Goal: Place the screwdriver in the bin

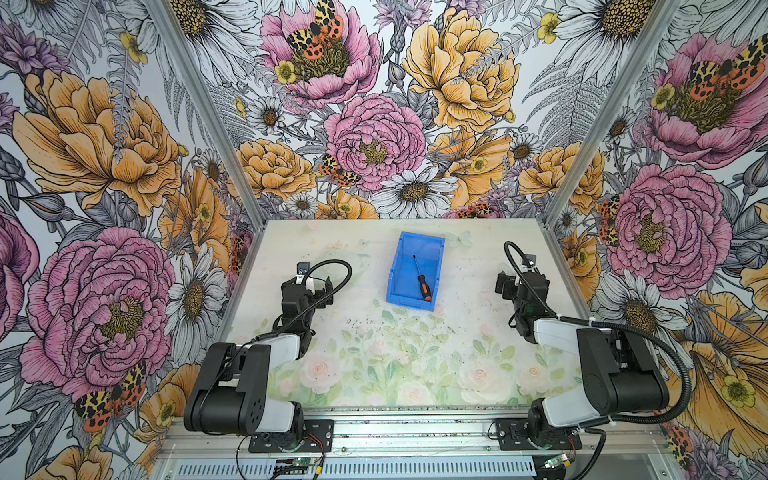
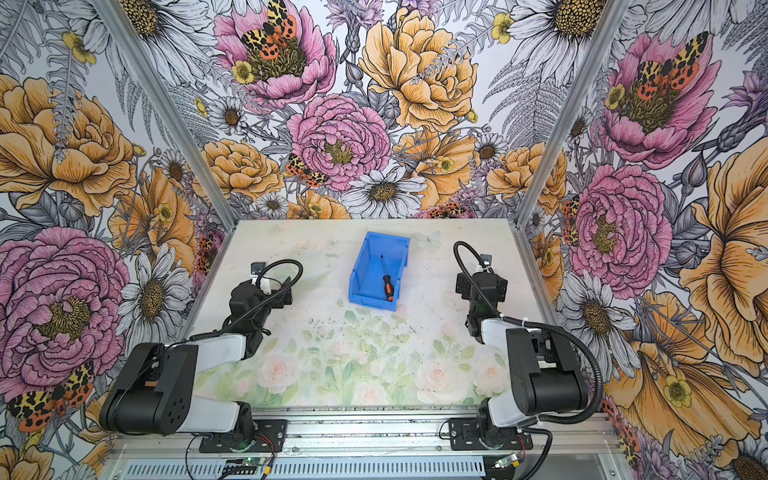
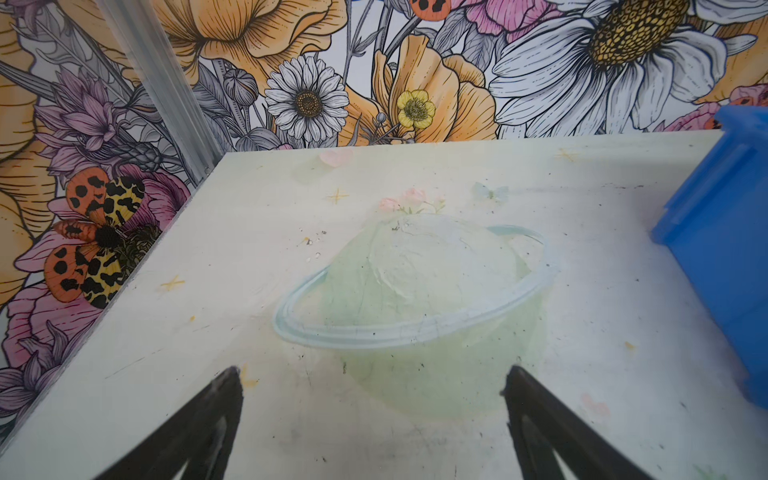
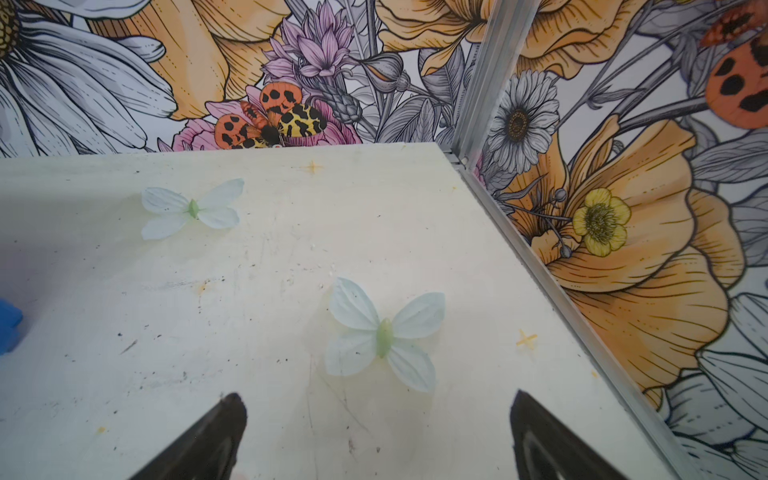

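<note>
While both of my arms sit folded low over the tabletop (image 1: 457, 332), the screwdriver (image 1: 422, 279) (image 2: 387, 279) lies inside the bin (image 1: 397, 270) (image 2: 359, 270), flat on its floor. Its thin dark shaft points toward the bin's far wall. Its orange-and-black handle rests near the low front lip, at the corner closer to my right end effector (image 1: 505, 284).

Both top views show the bin standing between my two end effectors, apart from each and touched by neither. It is off to the right of my left end effector (image 1: 322, 291) and off to the left of the right one.

My left end effector (image 3: 374, 374) has its fingers (image 3: 216, 415) spread wide with nothing between them, only bare tabletop and a faded ringed-planet print (image 3: 415, 291) ahead. The bin's blue outer wall (image 3: 723, 266) fills the edge of that wrist view, beside the end effector but clear of it.

My right end effector (image 4: 378, 397) is likewise spread wide and holds nothing. Ahead of its fingers (image 4: 216, 432) lies a pale butterfly print (image 4: 384, 336). Only a small blue corner of the bin (image 4: 8, 328) shows at the edge of that wrist view. The screwdriver cannot be seen from either wrist camera.
</note>
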Action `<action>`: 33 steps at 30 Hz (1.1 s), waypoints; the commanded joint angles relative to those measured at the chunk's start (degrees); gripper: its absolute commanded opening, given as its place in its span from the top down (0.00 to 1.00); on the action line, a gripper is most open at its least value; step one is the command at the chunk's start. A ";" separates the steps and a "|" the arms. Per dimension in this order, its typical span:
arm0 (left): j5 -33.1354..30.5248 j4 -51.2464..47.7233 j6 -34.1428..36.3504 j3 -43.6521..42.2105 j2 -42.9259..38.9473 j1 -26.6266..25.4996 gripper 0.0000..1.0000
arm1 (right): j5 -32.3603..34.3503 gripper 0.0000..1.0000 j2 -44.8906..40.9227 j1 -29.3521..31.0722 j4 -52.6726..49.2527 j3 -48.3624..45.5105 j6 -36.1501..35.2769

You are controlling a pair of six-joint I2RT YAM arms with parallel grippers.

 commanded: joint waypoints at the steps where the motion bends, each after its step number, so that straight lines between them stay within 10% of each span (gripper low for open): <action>1: 0.83 8.15 -3.86 0.18 5.03 3.60 0.01 | -1.04 0.01 0.45 -0.29 4.70 -0.96 -0.37; 20: -0.11 12.83 -3.54 -1.08 5.79 3.12 0.01 | -1.55 0.01 0.13 -0.51 7.03 -2.45 -0.11; 25: 0.08 12.71 -3.50 -1.08 5.87 3.31 0.01 | -5.46 0.00 2.72 -0.56 29.10 -12.66 -2.19; 33: 0.20 12.73 -3.50 -1.08 5.88 3.25 0.01 | -5.05 0.00 1.95 -1.49 16.98 -7.12 -0.29</action>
